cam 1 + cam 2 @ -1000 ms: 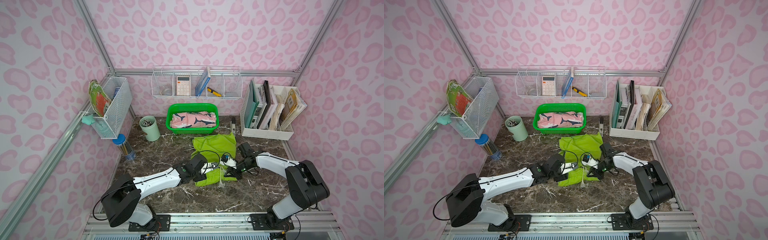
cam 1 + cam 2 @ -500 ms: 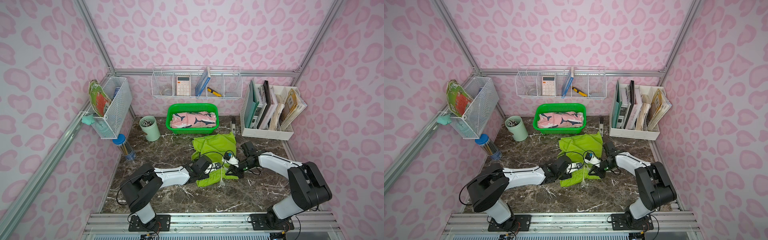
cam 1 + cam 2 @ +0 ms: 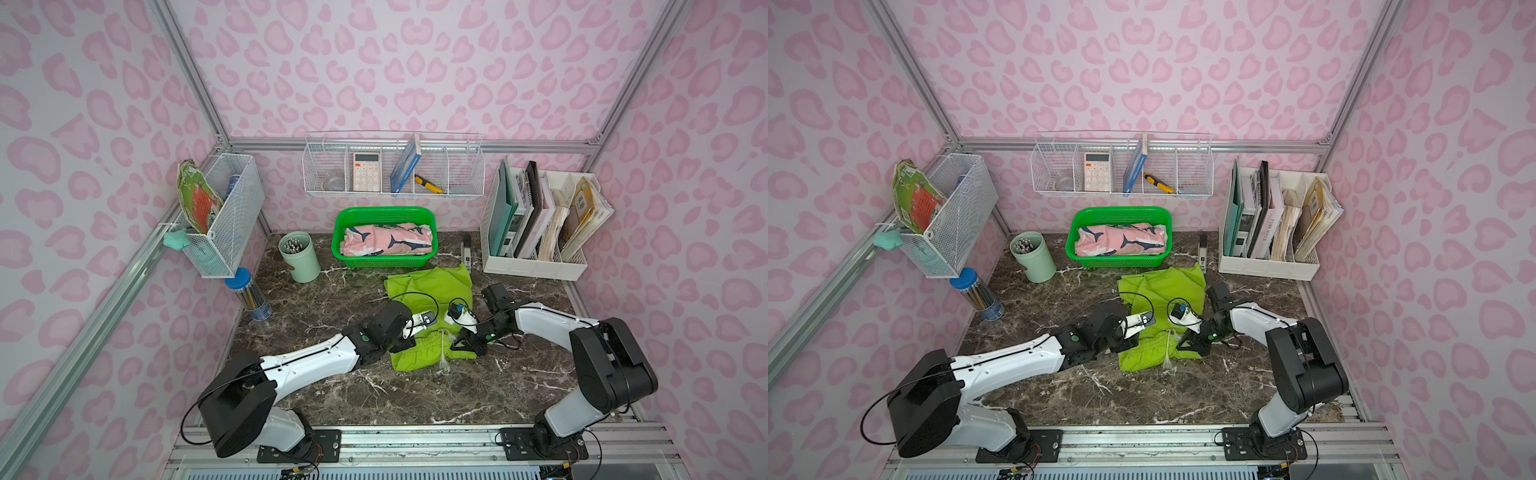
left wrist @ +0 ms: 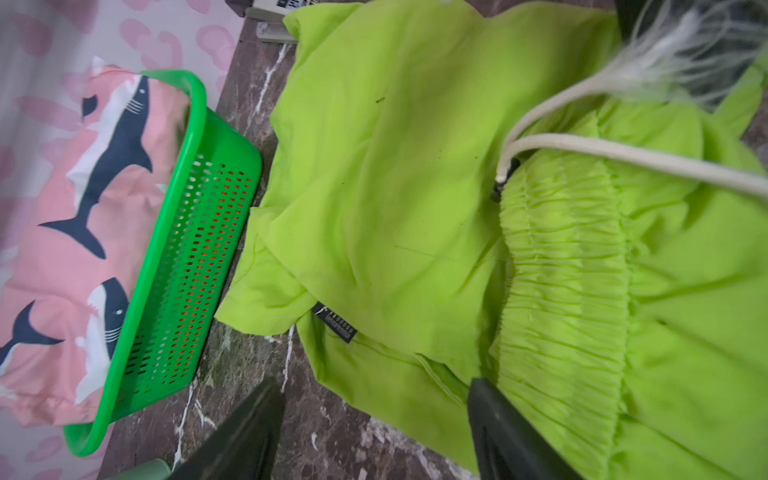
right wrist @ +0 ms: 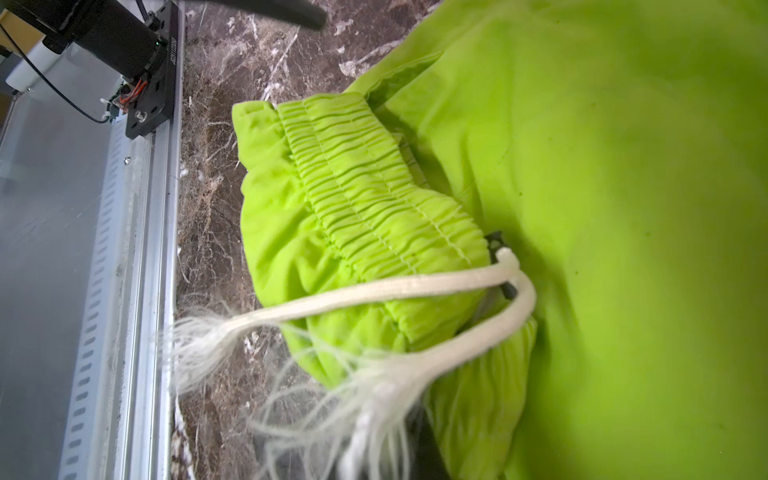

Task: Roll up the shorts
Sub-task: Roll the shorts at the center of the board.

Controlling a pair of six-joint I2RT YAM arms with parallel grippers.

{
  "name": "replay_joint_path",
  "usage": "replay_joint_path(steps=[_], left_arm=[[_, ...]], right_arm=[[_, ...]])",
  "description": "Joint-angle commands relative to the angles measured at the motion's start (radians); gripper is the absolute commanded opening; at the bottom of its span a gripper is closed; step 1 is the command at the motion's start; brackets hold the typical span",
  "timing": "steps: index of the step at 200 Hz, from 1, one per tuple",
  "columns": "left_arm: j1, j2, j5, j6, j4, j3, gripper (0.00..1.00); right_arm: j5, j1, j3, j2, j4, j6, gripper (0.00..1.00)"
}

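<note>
The lime green shorts (image 3: 432, 291) (image 3: 1163, 286) lie mid-table, with the gathered waistband (image 4: 561, 257) (image 5: 365, 178) folded over at the near end and the white drawstring (image 5: 374, 291) trailing forward. My left gripper (image 3: 409, 340) (image 4: 374, 382) is open at the shorts' left edge, one finger (image 4: 498, 415) resting over the cloth and the other over bare marble. At the fold's right end, my right gripper (image 3: 460, 348) (image 3: 1187, 345) is shut on the lime cloth; frayed cord hides its tips in the right wrist view. The pink shark-print shorts (image 3: 386, 241) (image 4: 62, 249) lie rolled in the green basket (image 3: 384, 262).
A mint pen cup (image 3: 299, 257) and a blue-lidded jar (image 3: 249, 295) stand at the left. A white file holder (image 3: 536, 266) stands at the back right, with a small grey device (image 3: 466, 253) beside it. Wire baskets hang on the walls. A metal rail (image 3: 395, 436) runs along the front edge.
The left arm's rear links swung toward the middle and back out, while its open gripper stayed at the shorts' left edge. The right gripper kept its place and grip.
</note>
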Motion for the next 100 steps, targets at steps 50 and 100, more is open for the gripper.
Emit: replay_joint_path(steps=[50,100], left_arm=[[-0.108,0.004,0.169,-0.144,-0.099,-0.007,0.75],[-0.169,0.134,0.166,-0.152,-0.069,0.030,0.75]], right_arm=[[0.027,0.001,0.012,-0.007,0.025,0.062,0.00],[0.029,0.000,0.008,-0.015,0.044,0.092,0.00]])
